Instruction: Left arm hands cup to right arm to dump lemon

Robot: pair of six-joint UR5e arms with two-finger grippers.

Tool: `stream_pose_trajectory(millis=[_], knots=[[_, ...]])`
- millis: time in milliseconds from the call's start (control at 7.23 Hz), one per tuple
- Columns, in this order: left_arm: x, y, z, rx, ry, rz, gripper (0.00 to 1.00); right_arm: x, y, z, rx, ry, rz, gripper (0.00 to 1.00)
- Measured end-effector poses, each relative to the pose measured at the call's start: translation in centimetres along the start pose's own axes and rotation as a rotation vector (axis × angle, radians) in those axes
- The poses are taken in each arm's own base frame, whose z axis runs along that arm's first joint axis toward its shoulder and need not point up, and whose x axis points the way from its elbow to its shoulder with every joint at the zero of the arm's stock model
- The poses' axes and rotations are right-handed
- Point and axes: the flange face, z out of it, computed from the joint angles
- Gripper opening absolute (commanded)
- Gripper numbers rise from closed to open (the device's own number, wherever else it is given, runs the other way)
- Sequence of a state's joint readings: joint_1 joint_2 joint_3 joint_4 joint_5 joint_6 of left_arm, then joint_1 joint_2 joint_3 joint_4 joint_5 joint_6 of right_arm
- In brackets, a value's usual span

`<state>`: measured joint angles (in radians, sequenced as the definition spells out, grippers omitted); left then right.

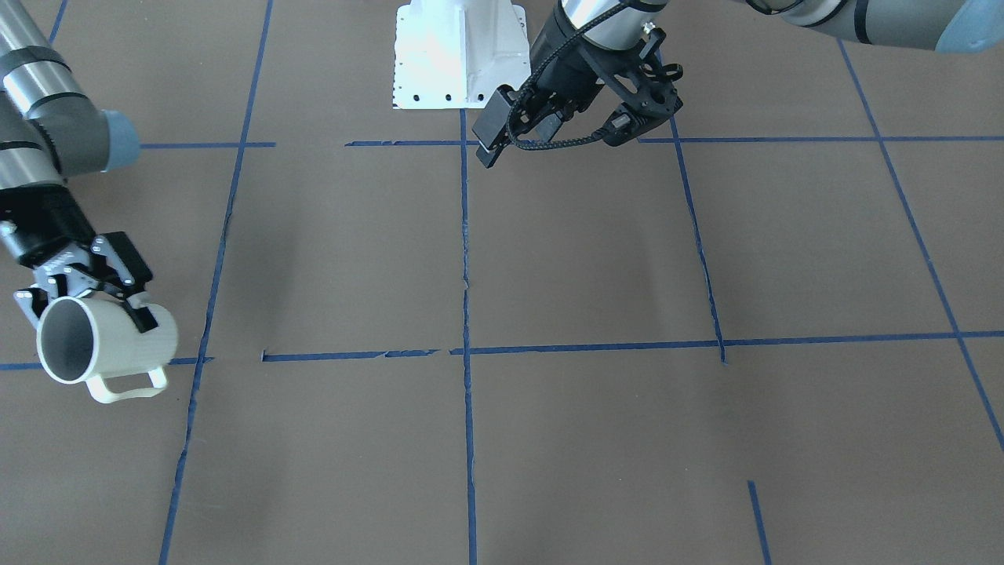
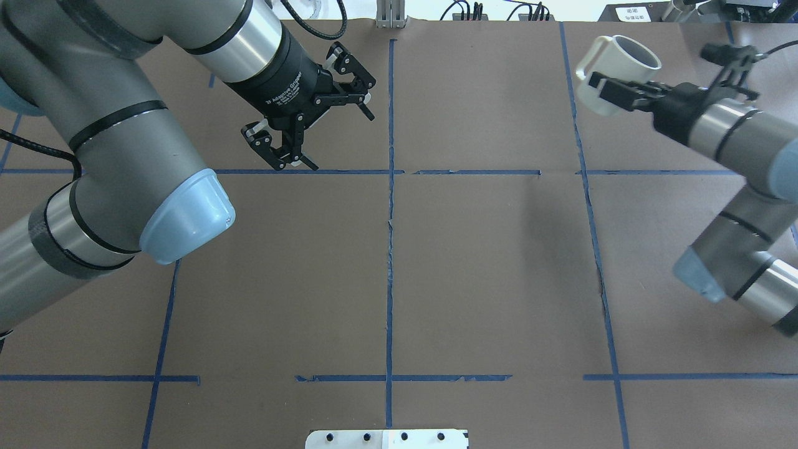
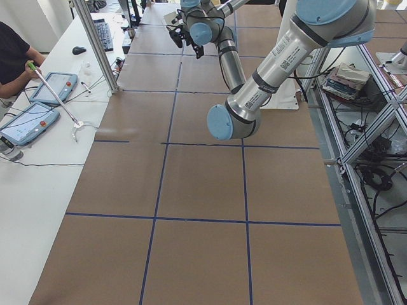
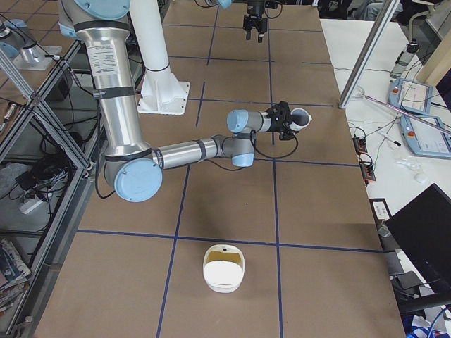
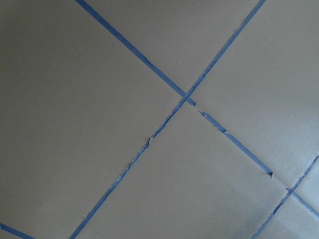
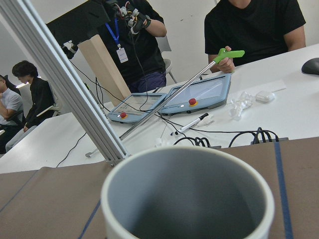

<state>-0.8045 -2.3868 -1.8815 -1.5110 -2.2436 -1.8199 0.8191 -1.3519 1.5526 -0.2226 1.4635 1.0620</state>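
My right gripper (image 1: 88, 314) is shut on the white cup (image 1: 110, 345) at the table's far right side in the overhead view (image 2: 614, 68). It holds the cup off the table, tipped on its side, with the mouth toward the operators' side and the squared handle (image 1: 125, 386) hanging down. The right wrist view looks over the rim (image 6: 187, 164) into a grey inside; no lemon shows there or in any view. My left gripper (image 2: 340, 140) is open and empty, raised above the table left of the middle tape line. The left wrist view shows only tape lines.
The brown table (image 2: 486, 268) carries a grid of blue tape. A white bowl-like container (image 4: 224, 267) with a pale yellowish inside stands near the table's right end. An aluminium post (image 4: 366, 56) and the operators' white desk with tablets (image 4: 416, 91) lie beyond the cup.
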Motion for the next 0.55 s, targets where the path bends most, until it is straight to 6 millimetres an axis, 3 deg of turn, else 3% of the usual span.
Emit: stream_pose_trajectory(millis=[138, 277, 554], knots=[[0.6, 0.4, -0.3, 0.026, 0.020, 0.013, 1.00, -6.8, 2.0, 2.3, 0.017, 0.041, -0.054, 0.65], [1.0, 0.6, -0.3, 0.051, 0.030, 0.018, 1.00, -12.9, 4.2, 3.2, 0.028, 0.081, -0.096, 0.65], [2.0, 1.3, 0.3, 0.059, -0.003, 0.012, 0.92, -23.2, 10.3, 3.1, 0.063, 0.156, -0.249, 0.65]])
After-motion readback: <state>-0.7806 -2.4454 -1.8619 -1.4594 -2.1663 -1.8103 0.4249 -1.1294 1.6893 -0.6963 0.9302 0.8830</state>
